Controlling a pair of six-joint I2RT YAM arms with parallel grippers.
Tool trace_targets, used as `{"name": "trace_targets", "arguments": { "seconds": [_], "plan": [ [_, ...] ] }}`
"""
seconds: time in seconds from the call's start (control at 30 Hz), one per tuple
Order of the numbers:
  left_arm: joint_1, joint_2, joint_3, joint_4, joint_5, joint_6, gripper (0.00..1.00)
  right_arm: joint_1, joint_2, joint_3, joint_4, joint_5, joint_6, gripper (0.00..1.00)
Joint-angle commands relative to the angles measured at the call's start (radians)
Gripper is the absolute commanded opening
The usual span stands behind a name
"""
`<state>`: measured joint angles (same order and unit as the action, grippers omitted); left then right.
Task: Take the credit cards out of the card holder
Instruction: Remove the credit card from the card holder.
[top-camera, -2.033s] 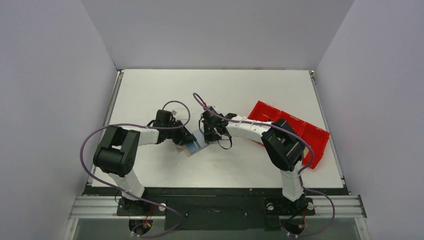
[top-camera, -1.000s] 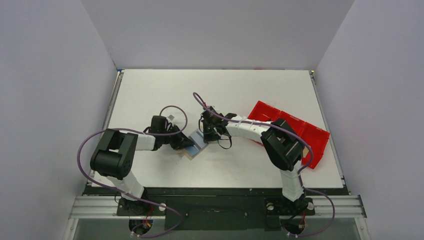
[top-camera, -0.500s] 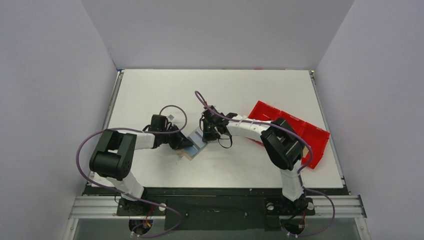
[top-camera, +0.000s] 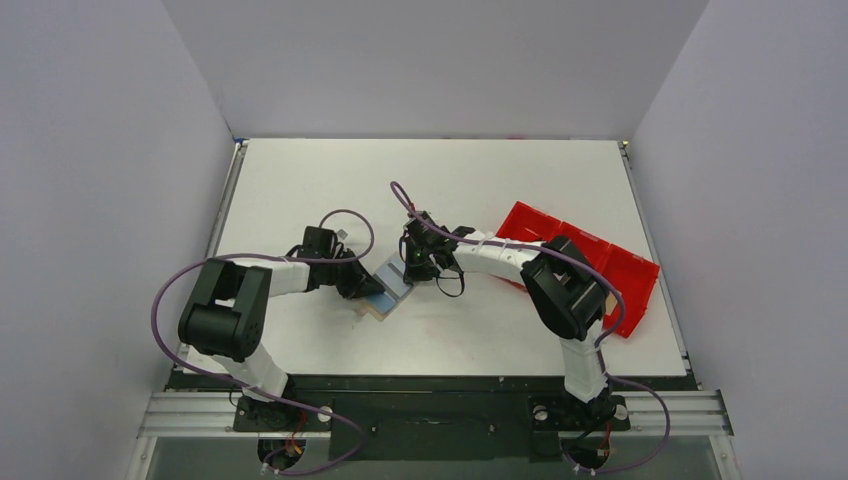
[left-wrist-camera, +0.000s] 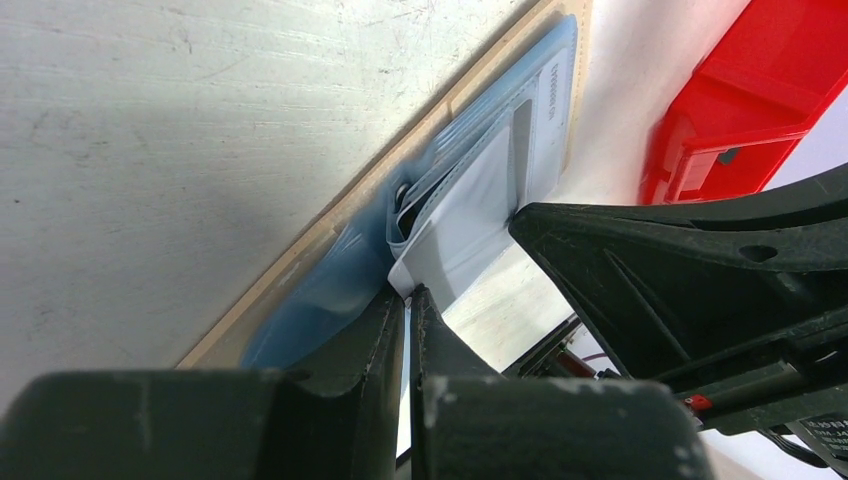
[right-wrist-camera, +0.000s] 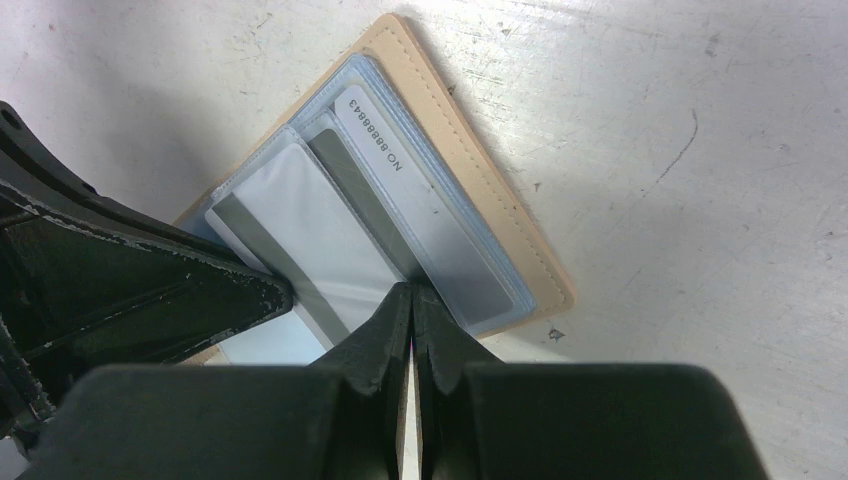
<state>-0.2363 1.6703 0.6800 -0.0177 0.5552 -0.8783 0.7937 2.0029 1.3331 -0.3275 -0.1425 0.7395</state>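
The tan-brown card holder (top-camera: 378, 309) lies open on the table between my two grippers, its blue plastic sleeves up. It also shows in the left wrist view (left-wrist-camera: 330, 225) and the right wrist view (right-wrist-camera: 500, 200). My left gripper (top-camera: 364, 286) (left-wrist-camera: 408, 293) is shut on the corner of a pale grey credit card (left-wrist-camera: 470, 210) (right-wrist-camera: 300, 220) that sticks part way out of a sleeve. A grey card (right-wrist-camera: 430, 220) printed with a number sits inside a sleeve. My right gripper (top-camera: 411, 271) (right-wrist-camera: 412, 290) is shut, its tips pressed on the sleeves.
A red compartment tray (top-camera: 590, 260) (left-wrist-camera: 740, 90) stands at the right behind my right arm. White table surface (top-camera: 440, 180) runs beyond and in front of the holder. Grey walls close in the left, right and far sides.
My left gripper has moved toward the front a little, and more of the pale card and blue sleeves shows. My right gripper has barely moved.
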Motion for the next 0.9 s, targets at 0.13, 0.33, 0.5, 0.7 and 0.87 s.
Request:
{"name": "trace_targets", "arguments": {
  "seconds": [0.13, 0.33, 0.5, 0.7, 0.87],
  "plan": [
    [0.028, -0.024, -0.011, -0.132, -0.114, 0.064, 0.0, -0.02, 0.066, -0.05, -0.105, 0.139, -0.035, 0.0],
    [0.033, -0.034, -0.011, -0.156, -0.13, 0.073, 0.0, -0.02, 0.071, -0.048, -0.107, 0.139, -0.035, 0.0],
    [0.034, -0.033, 0.0, -0.194, -0.16, 0.088, 0.0, -0.018, 0.07, -0.046, -0.107, 0.139, -0.038, 0.0],
    [0.034, -0.034, -0.004, -0.217, -0.182, 0.098, 0.0, -0.017, 0.071, -0.045, -0.108, 0.135, -0.043, 0.0],
    [0.034, -0.028, -0.004, -0.239, -0.2, 0.108, 0.0, -0.015, 0.069, -0.039, -0.111, 0.139, -0.051, 0.0]
  ]
}}
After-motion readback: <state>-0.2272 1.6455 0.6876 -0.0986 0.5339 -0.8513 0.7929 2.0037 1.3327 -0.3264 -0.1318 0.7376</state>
